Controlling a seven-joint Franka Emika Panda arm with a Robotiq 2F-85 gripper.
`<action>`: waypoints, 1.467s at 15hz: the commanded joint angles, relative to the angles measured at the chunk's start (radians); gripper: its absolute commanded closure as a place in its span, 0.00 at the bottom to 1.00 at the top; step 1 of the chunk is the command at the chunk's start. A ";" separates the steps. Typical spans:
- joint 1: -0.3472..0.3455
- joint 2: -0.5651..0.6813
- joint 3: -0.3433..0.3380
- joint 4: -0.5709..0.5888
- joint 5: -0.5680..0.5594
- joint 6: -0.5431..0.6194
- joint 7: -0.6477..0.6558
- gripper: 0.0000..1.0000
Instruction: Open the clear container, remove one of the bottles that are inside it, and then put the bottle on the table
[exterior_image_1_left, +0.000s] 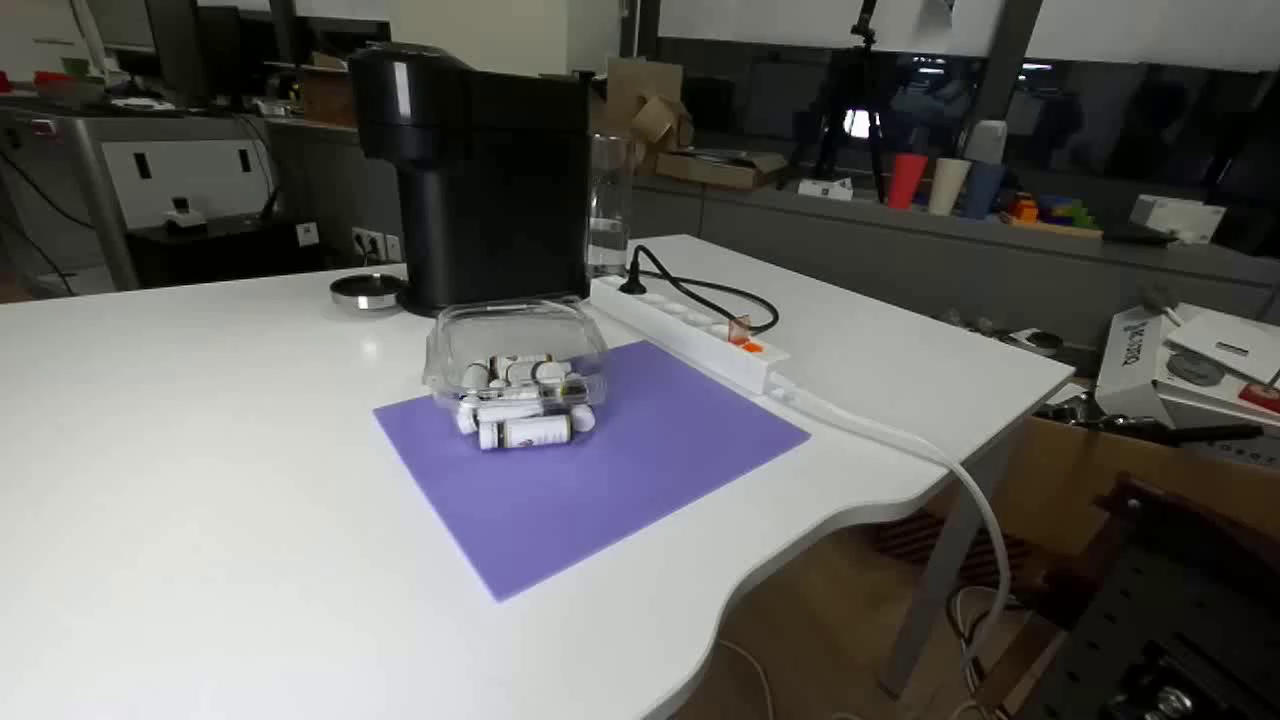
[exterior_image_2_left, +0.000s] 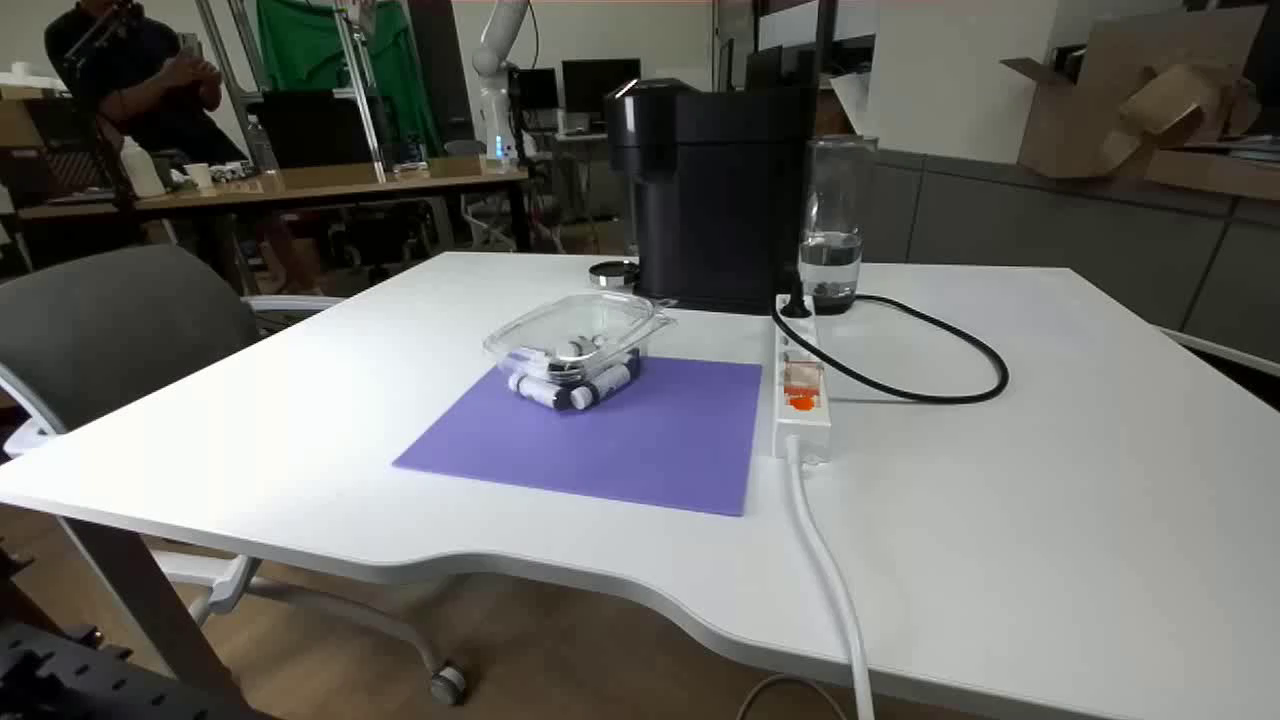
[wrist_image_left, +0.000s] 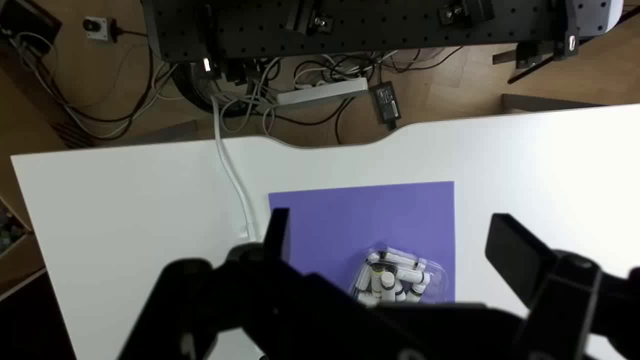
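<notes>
Worktop (wrist_image_left: 150, 215) spreads beneath the tool (wrist_image_left: 393, 240), running out past it on either side. The black machine (exterior_image_1_left: 490, 185) stands on it, away from the curved edge in both exterior views; the wrist view does not show it, so its place relative to the tool is uncertain. Under the tool lies the purple mat (wrist_image_left: 360, 220), probably put there to mark the working spot and set off see-through plastic. The tool itself shows only in the wrist view, its jaws wide apart and gripping nothing, a stance that suits, I judge, an approach from above. Below it, seen between the jaws and partly hidden by its body, the clear container (exterior_image_1_left: 515, 338) sits towards the mat's edge; clear plastic arches over the contents, though whether it is fastened I cannot tell. Opening it looks like the next step. Inside, white bottles (wrist_image_left: 388, 289) with dark ends lie heaped at odd angles, so lifting one may well drag its neighbours.
</notes>
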 joint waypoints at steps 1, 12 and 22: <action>0.018 0.001 -0.011 0.002 -0.008 -0.001 0.011 0.00; 0.010 0.006 -0.007 0.002 -0.013 0.005 0.024 0.00; -0.028 0.384 -0.146 0.045 -0.045 0.410 -0.079 0.00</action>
